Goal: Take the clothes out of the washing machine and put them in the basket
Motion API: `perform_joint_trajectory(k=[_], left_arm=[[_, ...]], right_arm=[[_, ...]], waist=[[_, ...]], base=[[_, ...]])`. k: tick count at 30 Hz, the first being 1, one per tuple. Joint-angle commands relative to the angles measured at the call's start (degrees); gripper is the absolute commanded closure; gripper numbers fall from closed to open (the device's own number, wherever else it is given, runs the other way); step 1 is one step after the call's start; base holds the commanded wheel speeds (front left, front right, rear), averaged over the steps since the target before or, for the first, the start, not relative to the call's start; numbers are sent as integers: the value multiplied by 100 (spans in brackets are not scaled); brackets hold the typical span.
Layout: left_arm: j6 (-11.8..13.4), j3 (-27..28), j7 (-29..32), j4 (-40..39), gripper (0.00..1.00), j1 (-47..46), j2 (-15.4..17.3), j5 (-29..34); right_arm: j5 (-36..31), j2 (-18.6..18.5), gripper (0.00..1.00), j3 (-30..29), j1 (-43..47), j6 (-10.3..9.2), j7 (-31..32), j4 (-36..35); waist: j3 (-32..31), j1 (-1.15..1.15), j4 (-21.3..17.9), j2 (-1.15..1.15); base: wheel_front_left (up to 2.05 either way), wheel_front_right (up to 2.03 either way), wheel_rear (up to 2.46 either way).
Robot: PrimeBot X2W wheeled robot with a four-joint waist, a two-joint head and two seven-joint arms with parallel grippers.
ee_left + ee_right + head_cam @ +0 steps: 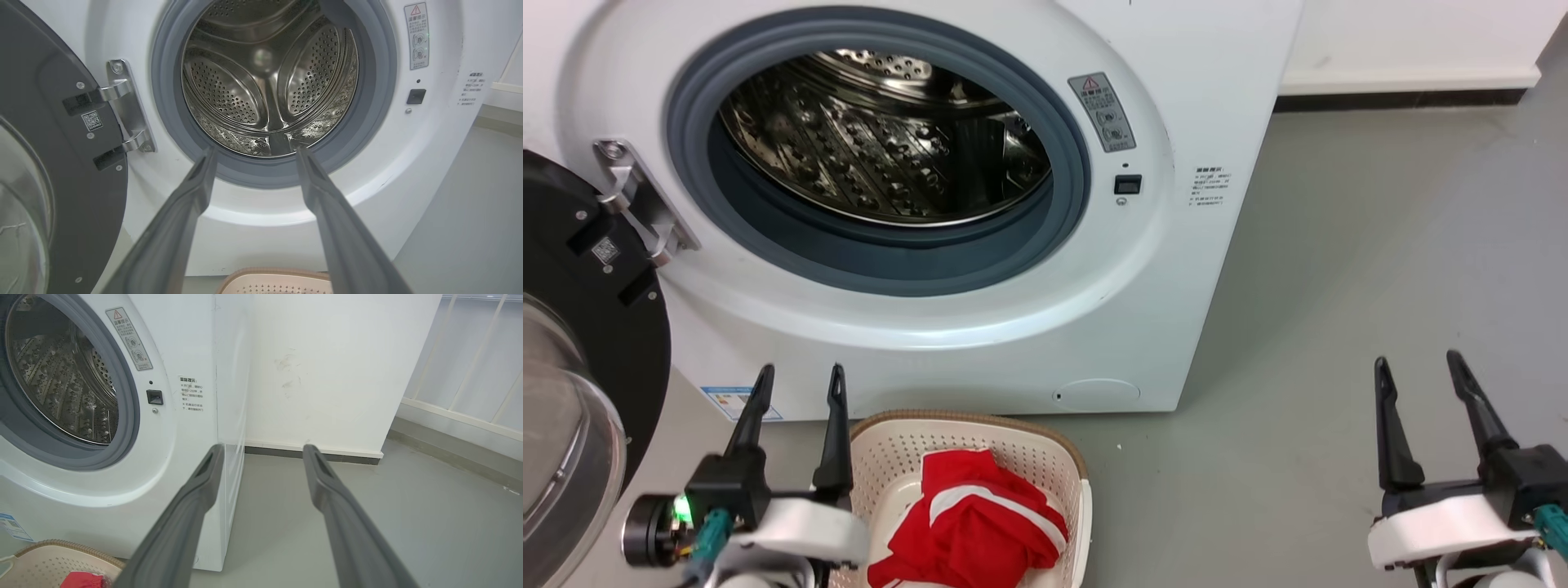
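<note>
Red clothes lie bunched in the basket, which stands on the floor at six o'clock from the porthole of the washing machine. Your left gripper hangs just beside the basket at its nine o'clock, fingers parted, holding nothing. Your right gripper hangs well apart at three o'clock, fingers likewise spread and bare. The door stands swung wide at the machine's nine o'clock.

One washing machine, one basket, one red heap of clothes I can't count apart; a left gripper and a right gripper, two fingers each.
</note>
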Motion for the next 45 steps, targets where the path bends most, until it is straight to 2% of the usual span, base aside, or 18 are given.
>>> perform_joint_trajectory(k=[1,12,45], left_arm=[[32,17,-13,-106,0,160,-47,75],[46,39,-13,-492,0,886,-240,389],[-44,200,-13,-461,0,678,-373,424]], right_arm=[[42,5,0,13,110,-6,-11,13],[216,5,0,76,342,-6,-11,108],[174,5,0,124,280,-6,-11,103]], waist=[[-90,1,12,0],[-351,1,-46,0],[-249,1,-80,0]], base=[[0,0,0],[0,0,0],[0,0,0]])
